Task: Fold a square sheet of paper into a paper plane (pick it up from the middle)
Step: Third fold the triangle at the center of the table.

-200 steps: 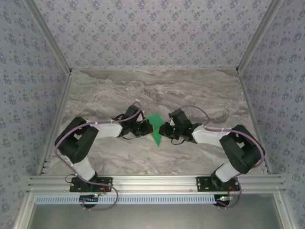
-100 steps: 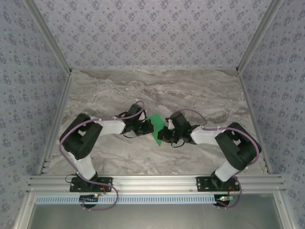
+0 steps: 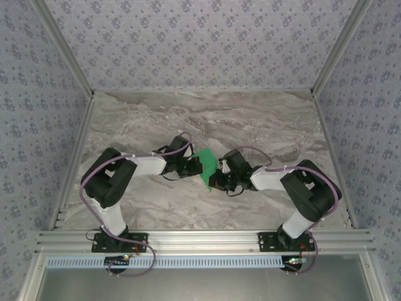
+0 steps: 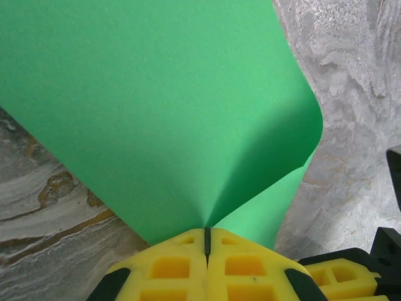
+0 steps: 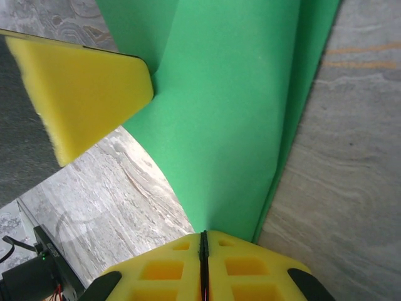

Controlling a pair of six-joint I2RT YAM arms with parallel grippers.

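Observation:
The square sheet of paper (image 3: 205,162) is bright green and hangs, folded and bowed, between the two arms at mid-table. My left gripper (image 3: 197,167) is shut on its left side. In the left wrist view the yellow fingertips (image 4: 182,251) pinch the paper (image 4: 156,106), which curves over to the right. My right gripper (image 3: 216,179) is shut on the lower right side. In the right wrist view the paper (image 5: 232,113) runs up from the shut jaws of the right gripper (image 5: 203,236), and a left finger (image 5: 88,94) presses its far edge.
The marble table (image 3: 250,119) stretches behind the arms to patterned walls. An aluminium rail (image 3: 207,239) runs along the near edge by the arm bases. Part of the right gripper's yellow and black finger (image 4: 341,279) sits close beside my left one.
The right gripper has moved down along the paper, closing tighter on it. The grippers are about as far apart as before and about as much green shows between them.

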